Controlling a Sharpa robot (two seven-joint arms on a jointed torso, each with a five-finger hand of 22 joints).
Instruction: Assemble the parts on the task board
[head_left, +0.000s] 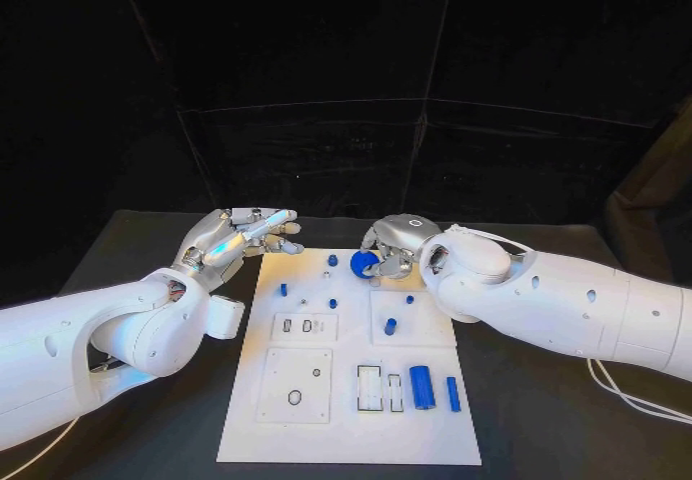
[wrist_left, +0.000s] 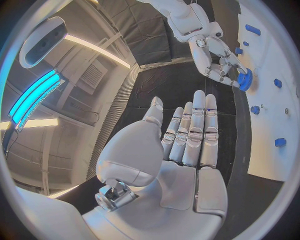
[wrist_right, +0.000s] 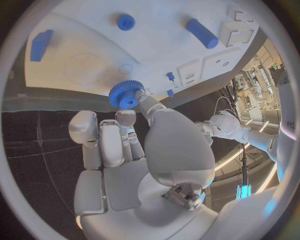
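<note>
The white task board (head_left: 346, 420) lies in the middle of the black table. My right hand (head_left: 392, 245) hovers over the board's far edge and pinches a blue gear (head_left: 365, 264) in its fingertips. The right wrist view has the gear (wrist_right: 127, 95) at the fingertips, just above the board (wrist_right: 94, 65). My left hand (head_left: 238, 238) is open beside the board's far left corner, fingers straight and empty (wrist_left: 187, 135). In the left wrist view, the right hand (wrist_left: 219, 62) holds the gear (wrist_left: 244, 79). A blue cylinder (head_left: 421, 386) and a blue bar (head_left: 453, 393) lie near the board's front right.
Small blue pegs (head_left: 284, 289) (head_left: 391, 325) stand on the board's far half. Recessed white plates (head_left: 296, 385) and slots (head_left: 371, 385) sit on its near half. A white cable (head_left: 620, 390) trails over the table (head_left: 577, 440) at the right.
</note>
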